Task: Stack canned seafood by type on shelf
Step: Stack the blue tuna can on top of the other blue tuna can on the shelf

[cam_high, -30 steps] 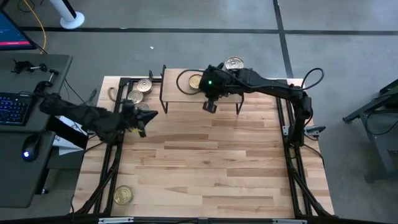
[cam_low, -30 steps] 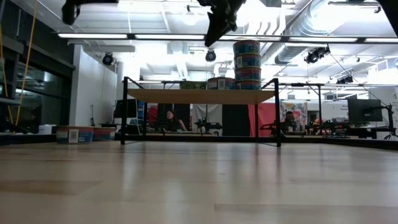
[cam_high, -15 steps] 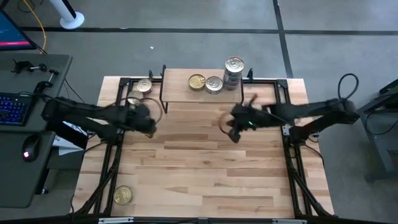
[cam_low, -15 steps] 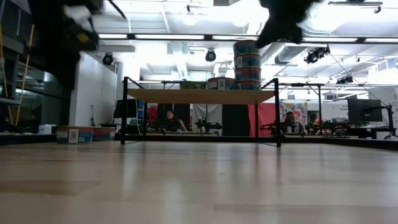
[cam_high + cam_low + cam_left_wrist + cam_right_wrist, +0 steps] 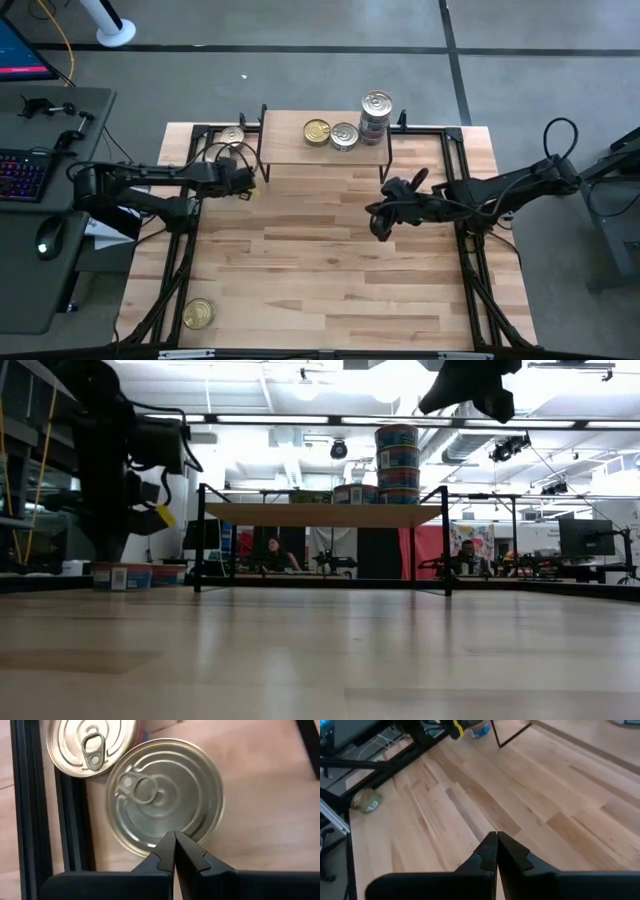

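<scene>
1. The left gripper [image 5: 174, 851], fingers pressed together, hovers over a silver tin [image 5: 165, 795] beside the shelf [image 5: 325, 148].
2. The right gripper [image 5: 496, 851], fingers pressed together and empty, hangs above the bare tabletop [image 5: 330, 270].
3. A tall tin stack [image 5: 375, 115] stands on the shelf.

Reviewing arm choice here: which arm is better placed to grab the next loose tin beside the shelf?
Left. The left gripper, shut, hovers over the two tins left of the shelf; the right gripper, shut, hangs mid-table.
</scene>
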